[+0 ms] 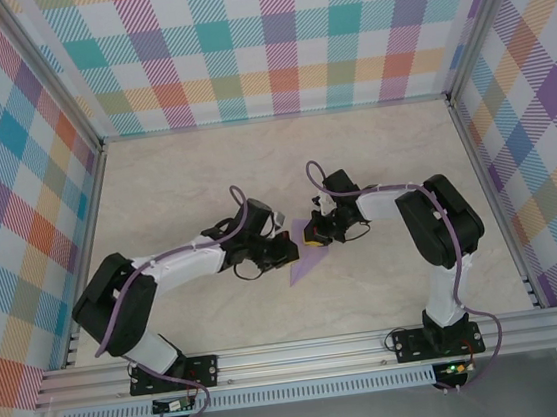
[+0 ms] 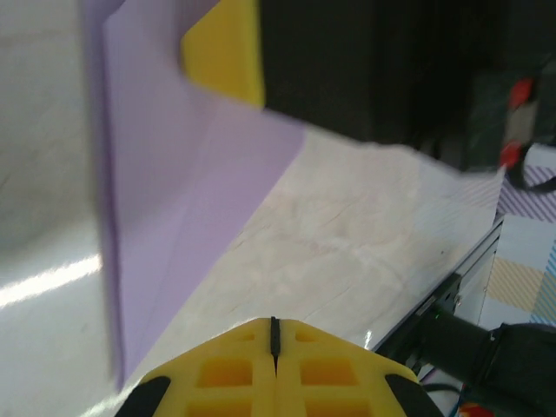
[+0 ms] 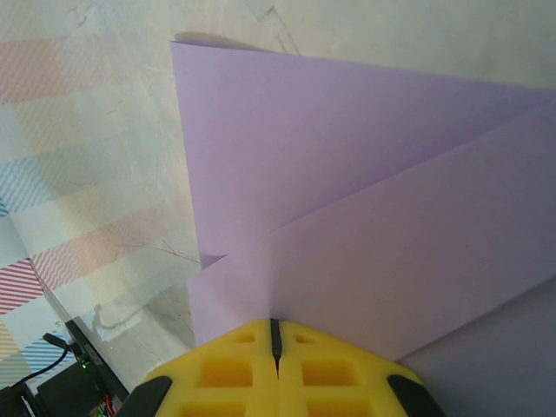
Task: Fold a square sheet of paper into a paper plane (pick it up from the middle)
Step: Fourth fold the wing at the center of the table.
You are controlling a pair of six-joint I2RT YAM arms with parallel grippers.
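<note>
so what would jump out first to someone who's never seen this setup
The lavender paper catches the eye first: it is already folded into a pointed wedge with overlapping flaps and lies mid-table between the two arms. The yellow right fingers are shut at its far end, and the left fingers are shut just beside it. Loud pastel plaid walls surround the pale marbled table.

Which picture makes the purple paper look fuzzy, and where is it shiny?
Left wrist view: the paper has a smeared left edge, and a white glare streak crosses the table. Right wrist view: its folds look crisp, and the glossy table mirrors the checked wall. Top view: even light, soft shadows.
</note>
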